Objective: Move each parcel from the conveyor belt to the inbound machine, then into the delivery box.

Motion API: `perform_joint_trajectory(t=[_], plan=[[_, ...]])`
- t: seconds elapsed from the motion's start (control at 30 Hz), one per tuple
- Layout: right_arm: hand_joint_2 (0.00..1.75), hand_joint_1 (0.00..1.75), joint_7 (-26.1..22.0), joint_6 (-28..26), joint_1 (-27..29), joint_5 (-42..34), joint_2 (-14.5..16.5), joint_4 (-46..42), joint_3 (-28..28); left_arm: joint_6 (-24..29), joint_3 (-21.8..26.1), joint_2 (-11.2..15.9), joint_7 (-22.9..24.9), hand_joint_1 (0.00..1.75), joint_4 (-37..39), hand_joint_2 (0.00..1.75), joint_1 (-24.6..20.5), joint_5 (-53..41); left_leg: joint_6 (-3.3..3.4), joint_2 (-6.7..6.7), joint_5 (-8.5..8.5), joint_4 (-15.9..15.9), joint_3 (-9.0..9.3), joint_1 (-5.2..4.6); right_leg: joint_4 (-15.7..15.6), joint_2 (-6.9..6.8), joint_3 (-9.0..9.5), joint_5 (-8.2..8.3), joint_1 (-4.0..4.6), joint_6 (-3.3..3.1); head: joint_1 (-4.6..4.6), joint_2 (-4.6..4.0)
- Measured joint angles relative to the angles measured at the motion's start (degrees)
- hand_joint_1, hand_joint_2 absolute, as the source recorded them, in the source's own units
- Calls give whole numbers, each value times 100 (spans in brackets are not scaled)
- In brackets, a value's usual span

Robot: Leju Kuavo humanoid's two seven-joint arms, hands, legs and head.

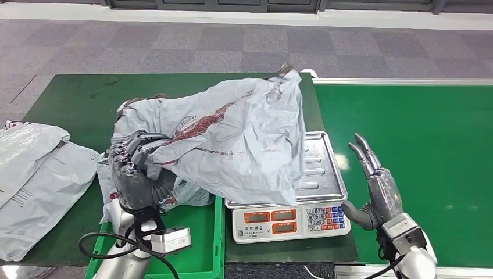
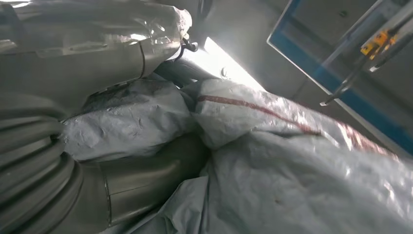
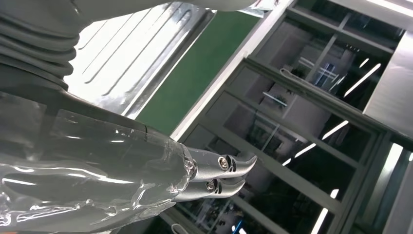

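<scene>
Gripping a grey parcel (image 1: 232,139) over the scale (image 1: 322,174), the left hand (image 1: 135,168) holds it; right hand (image 1: 375,189) hovers open-fingered, empty.

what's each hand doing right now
Left hand: grips the grey parcel over the scale.
Right hand: open, holding nothing.

Grey carpet tiles (image 1: 232,46) beyond table.
</scene>
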Motion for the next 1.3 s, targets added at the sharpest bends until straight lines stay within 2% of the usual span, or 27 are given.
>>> perform_joint_trajectory(t=[0.07,0.13,0.2,0.27,0.33,0.4,0.47,0.53,0.6,0.73,0.9,1.07,1.3], plan=[[0,0,-1,19,115,13,6,-107,-90,5,384,-15,58,175,-88,175,125,-569,-2,9,-3,0,-1,0,-1,4,-5,0,0,0,-1,0],[0,0,0,71,200,19,10,-189,-178,7,755,-62,368,175,-152,175,221,-1509,-1,12,-3,0,-2,-1,-1,5,-5,0,0,0,-1,0],[0,0,-1,141,271,24,16,-262,-260,7,1057,-85,879,175,-167,175,324,-2462,0,12,-3,0,-1,-1,-2,4,-3,0,-1,0,0,0],[0,0,-1,197,342,30,24,-330,-358,-6,1261,-37,1380,175,-151,175,469,-2913,-1,18,-4,0,-2,-1,-1,9,-9,1,-1,-1,1,0],[0,0,0,266,418,43,30,-400,-472,-238,1447,51,1923,175,-126,175,615,-3152,-2,25,-4,0,-4,-1,-1,14,-14,2,0,-3,1,0],[0,0,0,342,483,61,33,-456,-557,-940,1589,165,2597,175,-88,175,767,-3410,-3,27,-4,-1,-3,0,-1,14,-12,0,1,-6,1,0],[0,0,1,403,535,69,33,-499,-636,-1978,1725,298,3243,175,-5,175,976,-3675,-6,28,-6,-3,-2,0,0,16,-13,-2,1,-9,1,0],[0,0,1,433,569,72,30,-519,-713,-2965,1856,416,3575,175,139,175,1198,-3838,-10,33,-9,-4,-1,1,0,24,-16,-3,2,-9,1,0],[0,0,1,440,592,83,27,-525,-770,-3518,1942,504,3658,175,277,175,1359,-3893,-11,35,-10,-4,2,1,0,29,-14,-5,1,-10,1,0],[0,0,1,445,608,117,26,-536,-801,-3831,2014,579,3704,175,424,175,1456,-3902,-10,32,-24,-6,-3,0,-1,24,9,-15,0,-12,2,0],[0,0,1,516,635,289,44,-536,-813,-4603,2024,613,3844,175,502,175,1458,-3877,-15,37,-86,-16,85,-4,-1,31,115,-62,-2,-19,2,0],[0,0,1,521,657,359,81,-536,-813,-4855,2023,615,3555,175,606,175,1491,-3647,-11,35,-129,-36,197,-4,0,26,210,-110,-2,-28,1,0],[0,0,1,541,653,358,85,-557,-863,-4954,1961,646,3476,175,587,175,1566,-3371,-37,34,-152,-53,287,-2,3,20,289,-160,-1,-48,1,0]])
